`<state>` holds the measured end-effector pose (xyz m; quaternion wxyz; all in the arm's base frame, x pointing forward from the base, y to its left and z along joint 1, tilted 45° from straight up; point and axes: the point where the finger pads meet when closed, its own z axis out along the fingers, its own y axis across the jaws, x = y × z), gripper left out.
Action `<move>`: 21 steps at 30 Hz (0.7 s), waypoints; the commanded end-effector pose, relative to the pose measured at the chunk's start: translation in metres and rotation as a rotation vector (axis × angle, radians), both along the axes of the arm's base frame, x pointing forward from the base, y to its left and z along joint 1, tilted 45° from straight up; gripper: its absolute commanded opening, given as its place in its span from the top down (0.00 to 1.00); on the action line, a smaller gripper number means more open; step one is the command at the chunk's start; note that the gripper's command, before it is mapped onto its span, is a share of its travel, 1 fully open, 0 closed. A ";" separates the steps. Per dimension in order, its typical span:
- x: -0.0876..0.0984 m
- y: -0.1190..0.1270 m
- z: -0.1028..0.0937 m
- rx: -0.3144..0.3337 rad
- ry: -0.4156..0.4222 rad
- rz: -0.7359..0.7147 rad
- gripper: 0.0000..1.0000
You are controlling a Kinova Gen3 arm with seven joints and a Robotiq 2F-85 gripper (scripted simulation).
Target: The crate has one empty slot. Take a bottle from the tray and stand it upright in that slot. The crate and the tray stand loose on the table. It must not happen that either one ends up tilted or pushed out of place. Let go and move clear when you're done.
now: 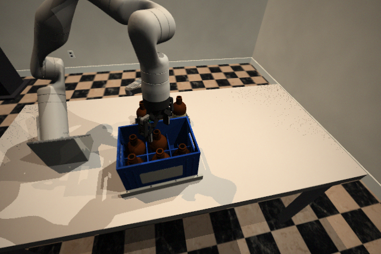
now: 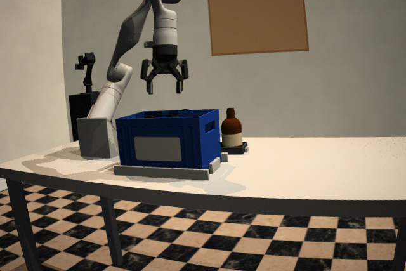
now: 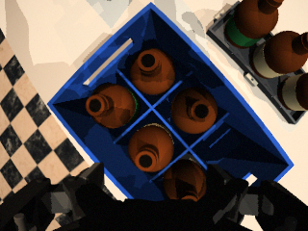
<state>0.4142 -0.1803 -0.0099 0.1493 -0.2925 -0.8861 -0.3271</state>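
The blue crate stands on the table and holds several brown bottles upright. In the wrist view its one empty slot is the corner slot nearest the tray, and it also shows in the top view. The dark tray lies just behind the crate with three brown bottles standing on it. One of these bottles shows to the right of the crate in the exterior view. My gripper is open and empty. It hangs well above the crate's back part, pointing down.
Grey stop rails lie along the crate's front and side. The arm's grey base stands on the table to the left of the crate. A black stand is behind the table's left end.
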 end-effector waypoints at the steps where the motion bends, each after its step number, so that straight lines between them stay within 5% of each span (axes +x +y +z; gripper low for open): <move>1: -0.001 -0.003 -0.002 0.006 0.000 -0.011 0.00; 21: -0.004 -0.009 -0.009 0.032 -0.004 -0.038 0.00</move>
